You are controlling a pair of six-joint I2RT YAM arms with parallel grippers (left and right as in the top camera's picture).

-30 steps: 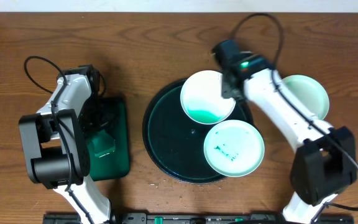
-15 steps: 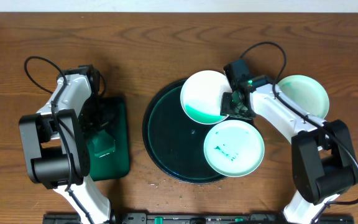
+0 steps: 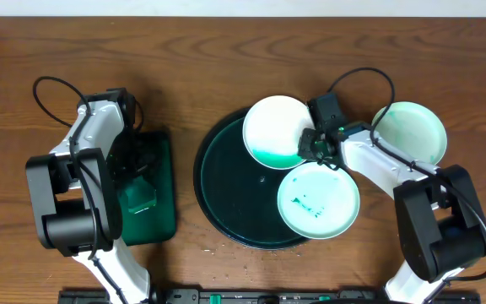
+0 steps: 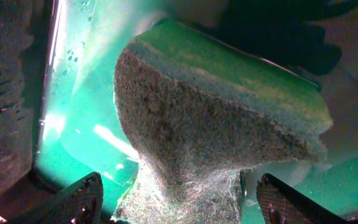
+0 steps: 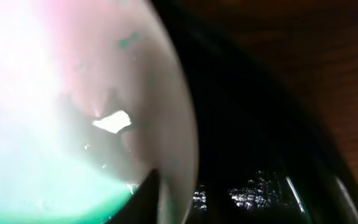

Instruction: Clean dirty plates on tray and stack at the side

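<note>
A white plate (image 3: 277, 128) with a green smear along its near side lies on the back of the round dark tray (image 3: 226, 186). My right gripper (image 3: 312, 143) is closing on this plate's right rim. In the right wrist view the rim (image 5: 182, 143) runs between the two fingers of the right gripper (image 5: 166, 199), one dark fingertip (image 5: 146, 190) on the inside. A pale mint plate (image 3: 317, 201) with green marks lies on the tray's front right. Another mint plate (image 3: 409, 131) rests on the table to the right. My left gripper (image 3: 137, 177) stands open around a green sponge (image 4: 216, 118).
The sponge (image 3: 137, 198) lies in a small rectangular dark green tray (image 3: 163, 152) on the left of the table, wet and green inside (image 4: 79, 124). A few crumbs (image 3: 213, 247) lie on the wood in front of the round tray.
My right gripper came down and forward from behind the white plate to its right rim and is closing on it. The plate shifted slightly left. The left arm has not moved.
</note>
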